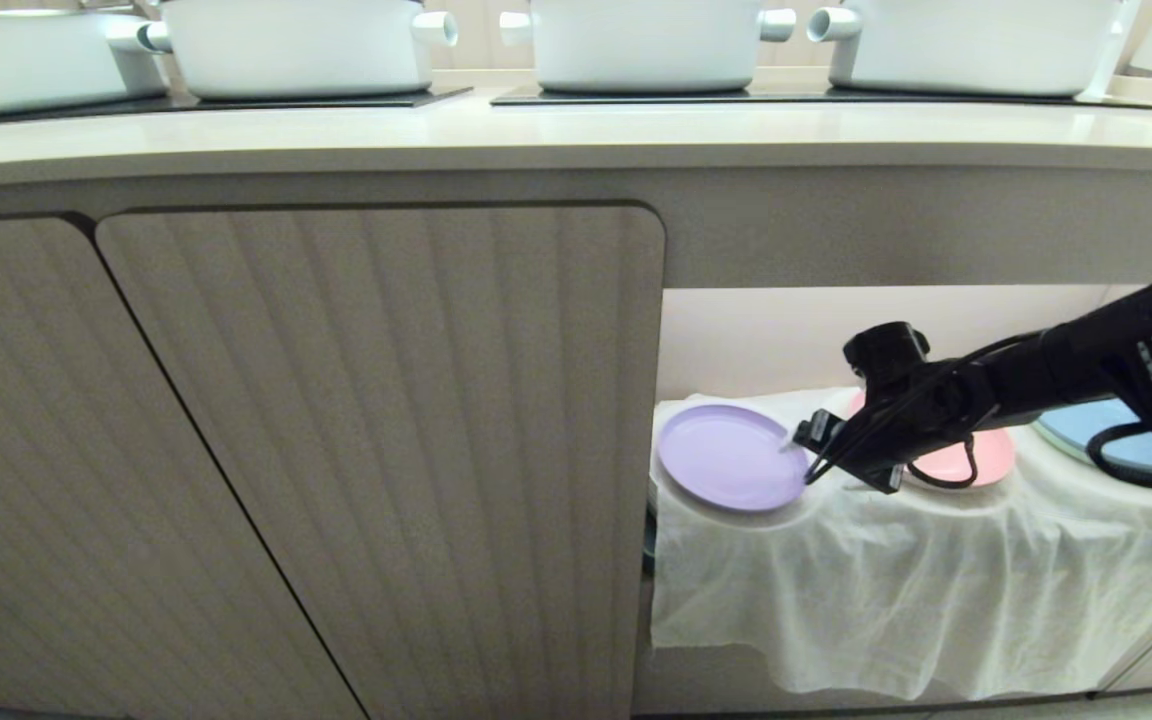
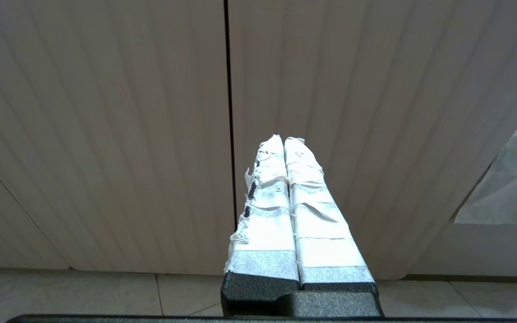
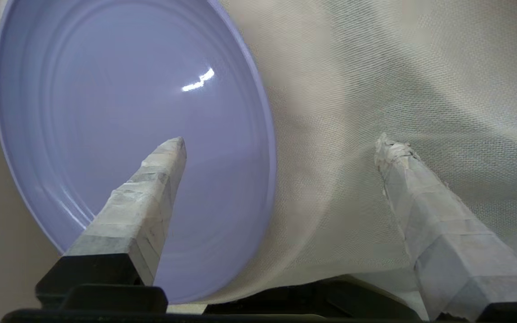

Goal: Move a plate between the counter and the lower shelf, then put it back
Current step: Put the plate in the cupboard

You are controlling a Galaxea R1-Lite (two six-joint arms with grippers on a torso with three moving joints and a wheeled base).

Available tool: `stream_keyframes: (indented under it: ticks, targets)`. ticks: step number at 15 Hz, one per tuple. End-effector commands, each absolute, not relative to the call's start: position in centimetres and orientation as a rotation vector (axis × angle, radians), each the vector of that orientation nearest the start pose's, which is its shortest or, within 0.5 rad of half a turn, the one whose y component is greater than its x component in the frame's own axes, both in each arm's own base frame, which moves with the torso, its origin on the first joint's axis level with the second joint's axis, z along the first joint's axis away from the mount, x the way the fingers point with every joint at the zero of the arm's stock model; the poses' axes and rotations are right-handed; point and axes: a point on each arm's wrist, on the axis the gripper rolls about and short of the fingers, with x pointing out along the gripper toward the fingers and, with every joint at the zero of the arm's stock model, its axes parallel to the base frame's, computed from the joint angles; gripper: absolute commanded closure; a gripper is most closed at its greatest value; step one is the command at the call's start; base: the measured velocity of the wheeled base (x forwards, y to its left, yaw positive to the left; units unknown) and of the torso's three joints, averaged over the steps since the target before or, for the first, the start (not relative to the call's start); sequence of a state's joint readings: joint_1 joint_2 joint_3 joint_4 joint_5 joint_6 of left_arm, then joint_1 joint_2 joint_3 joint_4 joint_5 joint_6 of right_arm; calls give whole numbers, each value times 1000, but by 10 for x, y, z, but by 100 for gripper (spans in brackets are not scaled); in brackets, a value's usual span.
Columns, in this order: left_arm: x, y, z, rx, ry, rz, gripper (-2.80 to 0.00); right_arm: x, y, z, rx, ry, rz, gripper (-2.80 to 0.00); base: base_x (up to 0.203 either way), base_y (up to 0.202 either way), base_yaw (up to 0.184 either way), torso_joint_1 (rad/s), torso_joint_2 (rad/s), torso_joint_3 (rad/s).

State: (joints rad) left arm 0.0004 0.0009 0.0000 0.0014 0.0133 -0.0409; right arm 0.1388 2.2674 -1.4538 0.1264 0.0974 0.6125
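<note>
No writing shows; the right hand (image 3: 281, 148), fingers apart, straddles the plate (image 1: 731, 457) rim on the lower shelf (image 1: 936, 560).

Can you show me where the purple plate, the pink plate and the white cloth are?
purple plate (image 1: 726, 457), head view, middle of its flat face.
pink plate (image 1: 986, 458), head view, its visible right part beside the arm.
white cloth (image 1: 896, 590), head view, the hanging front drape.

No readable text, labels or numbers anywhere
</note>
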Motion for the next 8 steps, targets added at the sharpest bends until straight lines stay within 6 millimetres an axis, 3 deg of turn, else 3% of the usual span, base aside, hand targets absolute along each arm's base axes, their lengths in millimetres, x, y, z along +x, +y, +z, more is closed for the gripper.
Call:
stream_keyframes:
  ticks: [1, 8]
  targets:
    - [-23, 0, 75, -41, 3, 15, 0, 422, 61, 79, 548, 963, -71, -280, 0, 0, 0, 0, 0, 0]
    - [-23, 0, 75, -41, 3, 15, 0, 403, 60, 83, 532, 990, -73, -280, 0, 0, 0, 0, 0, 0]
